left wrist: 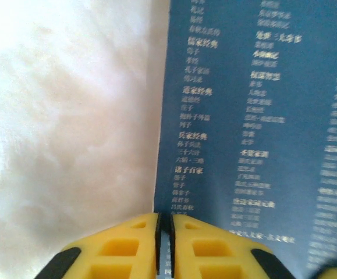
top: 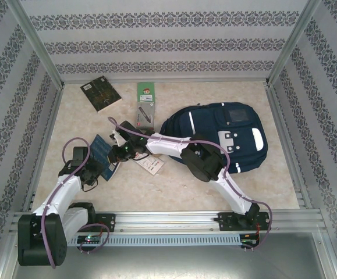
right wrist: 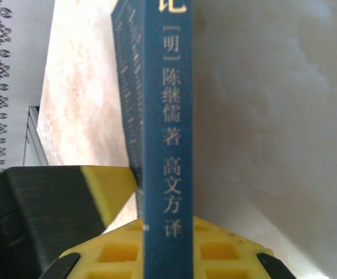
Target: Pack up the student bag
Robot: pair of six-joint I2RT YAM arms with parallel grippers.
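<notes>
**Two grippers on one book, bag lying off to the right**

The blue book [right wrist: 167, 116] is held up off the table [top: 174, 192], spine outward. The right gripper [right wrist: 167, 247] has its jaws clamped across the book's thickness at the spine. The left gripper [left wrist: 163, 232] has its jaws almost together, empty and close to the cover's edge, probably to steady the book for a handover. The student bag [top: 220, 135] lies flat, well to the right on the right arm's side, which likely explains the exchange.
</notes>
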